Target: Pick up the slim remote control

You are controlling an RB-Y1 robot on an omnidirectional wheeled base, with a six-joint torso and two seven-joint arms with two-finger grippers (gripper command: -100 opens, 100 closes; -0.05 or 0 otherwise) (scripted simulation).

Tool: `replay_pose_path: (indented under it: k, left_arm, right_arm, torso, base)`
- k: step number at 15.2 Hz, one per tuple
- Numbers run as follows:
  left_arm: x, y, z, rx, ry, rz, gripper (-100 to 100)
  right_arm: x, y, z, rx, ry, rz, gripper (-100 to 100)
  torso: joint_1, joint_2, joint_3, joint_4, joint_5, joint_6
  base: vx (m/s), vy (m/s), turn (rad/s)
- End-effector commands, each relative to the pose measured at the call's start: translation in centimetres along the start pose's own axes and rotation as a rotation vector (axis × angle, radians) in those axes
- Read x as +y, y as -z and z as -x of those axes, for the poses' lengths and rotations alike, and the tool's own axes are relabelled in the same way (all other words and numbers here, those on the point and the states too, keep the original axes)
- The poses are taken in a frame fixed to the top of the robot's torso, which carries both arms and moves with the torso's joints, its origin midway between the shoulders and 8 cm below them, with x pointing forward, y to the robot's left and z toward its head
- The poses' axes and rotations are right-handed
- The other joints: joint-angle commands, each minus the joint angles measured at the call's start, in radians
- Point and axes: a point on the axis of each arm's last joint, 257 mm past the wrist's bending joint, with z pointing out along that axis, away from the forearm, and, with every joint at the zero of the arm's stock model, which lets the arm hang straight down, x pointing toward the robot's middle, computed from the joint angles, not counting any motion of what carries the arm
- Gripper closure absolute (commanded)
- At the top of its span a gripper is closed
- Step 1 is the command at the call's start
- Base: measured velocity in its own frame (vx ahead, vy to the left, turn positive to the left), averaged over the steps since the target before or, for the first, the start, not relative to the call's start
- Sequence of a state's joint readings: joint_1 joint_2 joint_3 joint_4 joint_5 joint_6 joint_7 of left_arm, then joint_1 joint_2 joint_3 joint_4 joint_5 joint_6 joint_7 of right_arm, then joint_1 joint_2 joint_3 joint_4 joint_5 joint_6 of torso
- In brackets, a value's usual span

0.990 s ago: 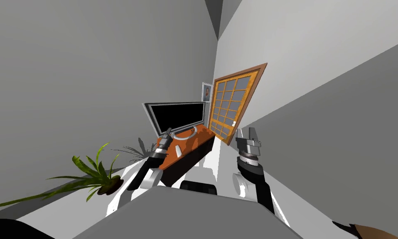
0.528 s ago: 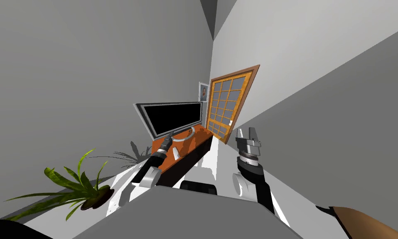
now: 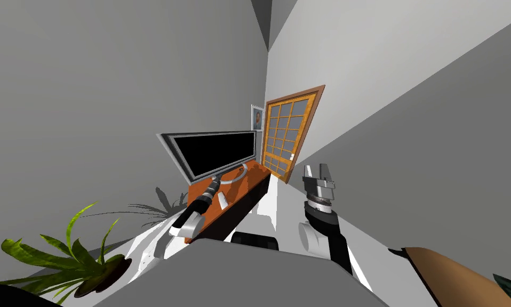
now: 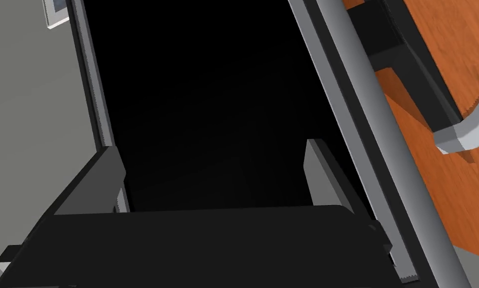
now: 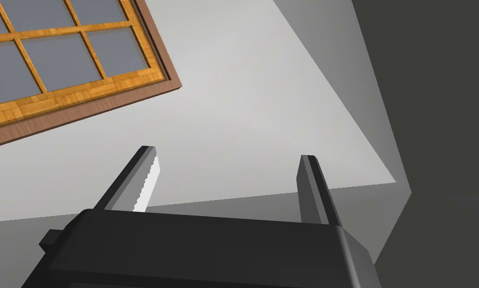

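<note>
Left gripper (image 4: 216, 172) hangs empty in front of the television (image 3: 217, 152), its fingers (image 4: 317, 170) standing apart with nothing between them. It aims squarely at the television's black screen. The set's grey lower frame runs just beside one finger.

Under the television, its curved grey foot (image 4: 461, 136) rests on the orange wood-grain top of the cabinet (image 3: 252, 181). The slim remote (image 3: 223, 201), a small white bar, lies flat on that top in front of the television. It is on the robot's side of the foot and just beside the left forearm. The hand looks to be closer to the television than the remote is, so the remote seems to lie behind the fingertips rather than under them.

Judged from this, the reach is under way and the grasp is not yet set up. The hand would do well to draw away from the television and tip downward until the remote comes between the fingers. They should straddle the bar's narrow width, not its length, and come down until their tips nearly touch the cabinet top before closing. A bar this thin and flat could skid or pivot if one finger lands first. The screen and foot leave little room for error.

Right gripper (image 5: 227, 170) is held raised well to the right of the television, fingers apart and empty.
</note>
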State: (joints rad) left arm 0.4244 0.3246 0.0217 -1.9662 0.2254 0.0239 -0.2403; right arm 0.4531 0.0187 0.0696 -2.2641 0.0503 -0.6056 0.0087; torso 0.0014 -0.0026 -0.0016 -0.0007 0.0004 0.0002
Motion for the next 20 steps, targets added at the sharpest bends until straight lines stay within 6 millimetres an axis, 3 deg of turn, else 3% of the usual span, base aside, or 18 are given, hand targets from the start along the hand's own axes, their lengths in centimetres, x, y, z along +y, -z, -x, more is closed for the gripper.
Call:
replay_pose_path:
  k: [1,3,4,6,7,9,10,12,13,15,16,18,19,20]
  left_arm:
    - [2.9,-0.4,0.5,0.011,-0.035,0.078,-100]
    - [4.0,-0.3,0.4,0.016,-0.034,0.109,-100]
    - [6.2,-0.3,0.9,0.022,-0.057,0.167,-100]
    - [6.7,-0.2,0.8,0.027,-0.057,0.185,-100]
    - [9.0,0.0,1.3,0.035,-0.079,0.246,-100]
    - [9.4,0.1,1.2,0.039,-0.078,0.261,-100]
    - [11.6,0.4,1.8,0.047,-0.098,0.322,-100]
    - [12.0,0.5,1.7,0.052,-0.098,0.338,-100]
    - [14.1,0.9,2.2,0.063,-0.116,0.401,-100]
    - [14.6,1.1,2.2,0.065,-0.115,0.414,-100]
    - [16.8,1.7,2.8,0.075,-0.13,0.477,-100]
    - [17.1,1.9,2.7,0.08,-0.13,0.49,-100]
    - [19.2,2.6,3.2,0.092,-0.143,0.553,-100]
    - [19.5,2.8,3.2,0.096,-0.142,0.565,-100]
  right_arm:
    - [0.0,0.0,0.0,0.0,0.0,0.0,0]
    - [0.0,0.0,0.0,0.0,0.0,0.0,0]
    - [0.0,0.0,0.0,0.0,0.0,0.0,0]
    - [0.0,0.0,0.0,0.0,0.0,0.0,0]
    - [0.0,0.0,0.0,0.0,0.0,0.0,0]
    - [0.0,0.0,0.0,0.0,0.0,0.0,0]
    - [0.0,0.0,0.0,0.0,0.0,0.0,0]
    - [0.0,0.0,0.0,0.0,0.0,0.0,0]
    - [0.0,0.0,0.0,0.0,0.0,0.0,0]
    - [0.0,0.0,0.0,0.0,0.0,0.0,0]
    - [0.0,0.0,0.0,0.0,0.0,0.0,0]
    - [0.0,0.0,0.0,0.0,0.0,0.0,0]
    - [0.0,0.0,0.0,0.0,0.0,0.0,0]
    - [0.0,0.0,0.0,0.0,0.0,0.0,0]
  torso:
    - [0.0,0.0,0.0,0.0,0.0,0.0]
    - [0.001,-0.001,0.0,0.0,0.0,0.0]
    - [0.0,0.0,0.0,0.0,0.0,0.0]
    - [0.0,0.0,0.0,0.0,0.0,0.0]
    - [0.0,0.0,0.0,0.0,0.0,0.0]
    - [0.0,0.0,0.0,0.0,0.0,0.0]
    - [0.0,0.0,0.0,0.0,0.0,0.0]
    - [0.0,0.0,0.0,0.0,0.0,0.0]
    - [0.0,0.0,0.0,0.0,0.0,0.0]
    - [0.0,0.0,0.0,0.0,0.0,0.0]
    - [0.0,0.0,0.0,0.0,0.0,0.0]
    - [0.0,0.0,0.0,0.0,0.0,0.0]
    - [0.0,0.0,0.0,0.0,0.0,0.0]
    - [0.0,0.0,0.0,0.0,0.0,0.0]
  base:
    - [0.032,0.022,-0.195]
    - [0.03,0.025,-0.092]
    - [0.029,0.017,-0.1]
    - [0.027,0.016,-0.093]
    - [0.025,0.018,-0.142]
    - [0.025,0.021,-0.109]
    - [0.027,0.015,-0.155]
    - [0.026,0.019,-0.094]
    - [0.027,0.016,-0.132]
    - [0.025,0.019,-0.1]
    - [0.025,0.023,-0.119]
    - [0.023,0.025,-0.1]
    - [0.022,0.021,-0.156]
    - [0.025,0.023,-0.158]
